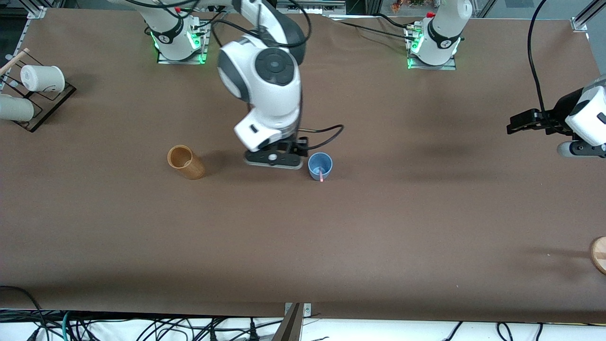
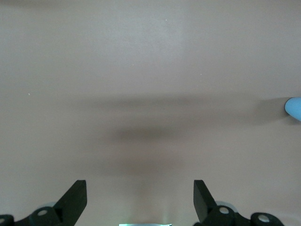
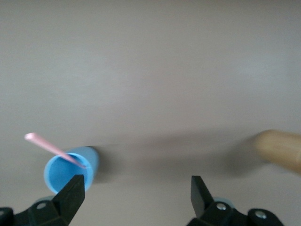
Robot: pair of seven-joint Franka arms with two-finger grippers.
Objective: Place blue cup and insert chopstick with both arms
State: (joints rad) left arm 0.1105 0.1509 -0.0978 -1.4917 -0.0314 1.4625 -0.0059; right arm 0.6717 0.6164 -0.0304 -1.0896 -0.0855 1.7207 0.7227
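Two arms, one cup loaded.
Chopstick (image 1: 322,174) leans inside blue cup (image 1: 320,166); right end effector (image 3: 136,193) spread apart beside it, left end effector (image 2: 140,197) apart over table (image 1: 378,227).

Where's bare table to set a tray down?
The wide strip nearer the camera than the blue cup and wooden cup is bare. Also between the blue cup and the left gripper. Crowded where the right gripper sits between the cups.

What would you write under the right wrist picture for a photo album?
Open right hand above the table, beside the blue cup with the pink chopstick leaning inside.
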